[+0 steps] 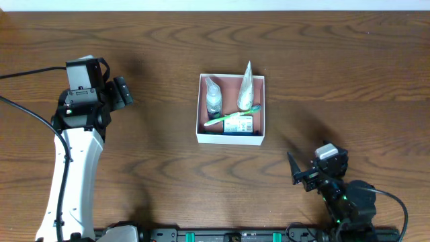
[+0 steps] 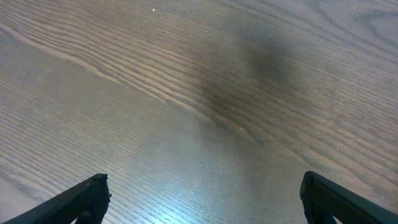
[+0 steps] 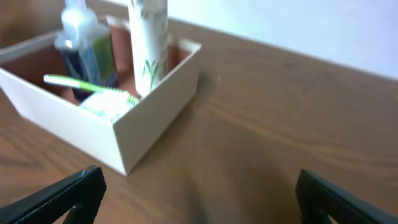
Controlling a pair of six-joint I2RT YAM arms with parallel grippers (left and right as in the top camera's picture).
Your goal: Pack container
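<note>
You see the container [image 1: 230, 139] at the middle of the table [image 1: 349, 74]. Inside, the bottle [image 1: 213, 98] sits left, the tube [image 1: 245, 89] right; the toothbrush [image 1: 227, 119] lies on the packet [image 1: 239, 126] by the near wall.

My left arm [image 1: 70, 168] stretches up along the left side. Its left gripper [image 1: 123, 93] is wide open and holds nothing. My right arm [image 1: 349, 205] is tucked low at the near edge. Its right gripper [image 1: 299, 173] is wide open and empty too.
</note>
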